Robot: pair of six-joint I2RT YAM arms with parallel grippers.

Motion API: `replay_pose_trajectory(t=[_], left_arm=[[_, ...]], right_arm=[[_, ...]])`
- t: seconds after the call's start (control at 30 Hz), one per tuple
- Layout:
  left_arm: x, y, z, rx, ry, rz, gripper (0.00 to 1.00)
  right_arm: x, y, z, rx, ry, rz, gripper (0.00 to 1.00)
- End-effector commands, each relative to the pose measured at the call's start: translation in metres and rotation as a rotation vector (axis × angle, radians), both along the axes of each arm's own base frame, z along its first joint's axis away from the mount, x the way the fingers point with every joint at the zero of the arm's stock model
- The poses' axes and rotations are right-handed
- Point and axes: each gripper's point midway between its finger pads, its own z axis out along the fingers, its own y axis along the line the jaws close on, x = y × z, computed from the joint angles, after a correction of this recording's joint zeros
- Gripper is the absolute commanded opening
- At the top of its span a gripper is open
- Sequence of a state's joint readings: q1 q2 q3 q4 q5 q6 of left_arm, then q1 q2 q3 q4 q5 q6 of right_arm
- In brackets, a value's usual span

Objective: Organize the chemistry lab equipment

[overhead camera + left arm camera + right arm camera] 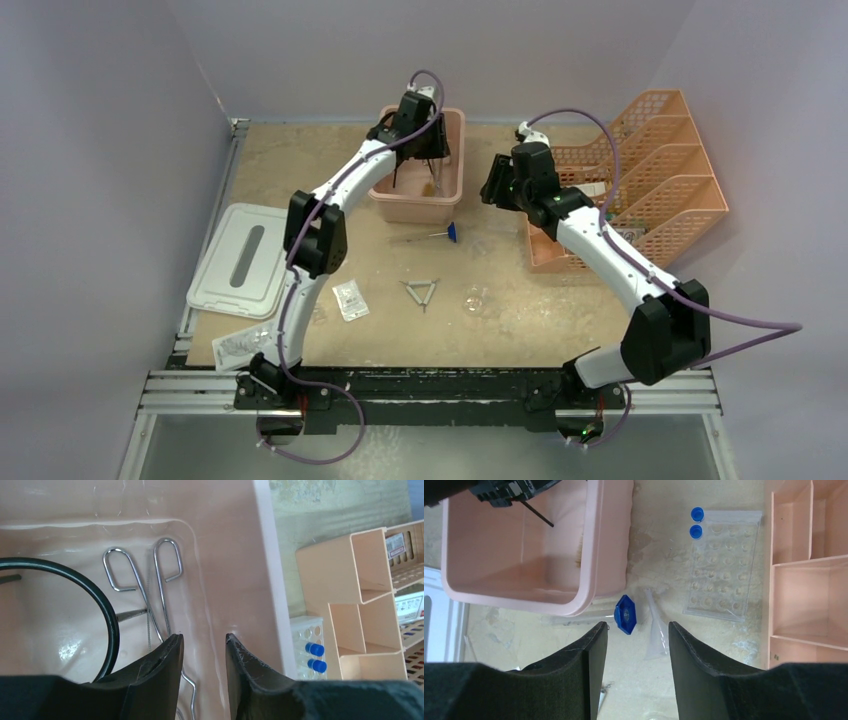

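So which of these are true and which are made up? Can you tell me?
1. The metal tongs lie inside the pink tub. True.
2. The white lid is closed on the tub. False: it lies flat on the table, left of the tub.
3. The left tool is squeezing the tongs. False: its jaws stand apart and grip nothing; the tongs lie on the tub floor.
4. The wire triangle is on the table. True.
5. The right tool is down inside an orange rack. False: it hangs open over the table, by the blue-capped tube.
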State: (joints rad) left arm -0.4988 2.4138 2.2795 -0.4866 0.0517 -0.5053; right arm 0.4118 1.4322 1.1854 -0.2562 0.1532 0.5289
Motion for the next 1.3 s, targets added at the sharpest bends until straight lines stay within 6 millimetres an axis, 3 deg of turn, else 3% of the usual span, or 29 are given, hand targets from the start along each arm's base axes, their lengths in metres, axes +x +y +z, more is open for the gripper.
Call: replay_pose_trajectory(t=[0.0, 0.17, 0.37, 0.5, 0.53, 0.8, 1.03, 1.27], left_arm=[[-0.014, -0.003, 0.101, -0.106, -0.156, -0.05, 0.37], [-0.042, 0.019, 0.134, -0.094, -0.193, -0.045, 0.41], [-0.082, 0.067, 0.15, -0.035, -0.204, 0.035, 0.45], [-0.106, 0.099, 0.149, 0.001, -0.201, 0.106, 0.49], [-0.112, 0.108, 0.14, 0.015, -0.186, 0.123, 0.5], [-0.144, 0.164, 0.12, 0.045, -0.15, 0.277, 0.52], [-0.158, 0.183, 0.111, 0.054, -0.139, 0.326, 0.52], [-0.154, 0.186, 0.106, 0.074, -0.133, 0.335, 0.52]], right_arm=[[0.007, 0.009, 0.021, -0.028, -0.075, 0.107, 0.51], [0.006, 0.024, 0.003, -0.085, -0.106, 0.277, 0.53], [-0.006, 0.05, -0.02, -0.058, -0.121, 0.342, 0.57], [-0.012, 0.069, -0.033, -0.009, -0.139, 0.338, 0.59], [-0.011, 0.072, -0.036, 0.004, -0.147, 0.331, 0.59], [0.006, 0.073, -0.066, 0.028, -0.192, 0.199, 0.58], [0.021, 0.077, -0.084, 0.015, -0.193, 0.175, 0.44], [0.021, 0.081, -0.104, -0.043, -0.155, 0.191, 0.43]])
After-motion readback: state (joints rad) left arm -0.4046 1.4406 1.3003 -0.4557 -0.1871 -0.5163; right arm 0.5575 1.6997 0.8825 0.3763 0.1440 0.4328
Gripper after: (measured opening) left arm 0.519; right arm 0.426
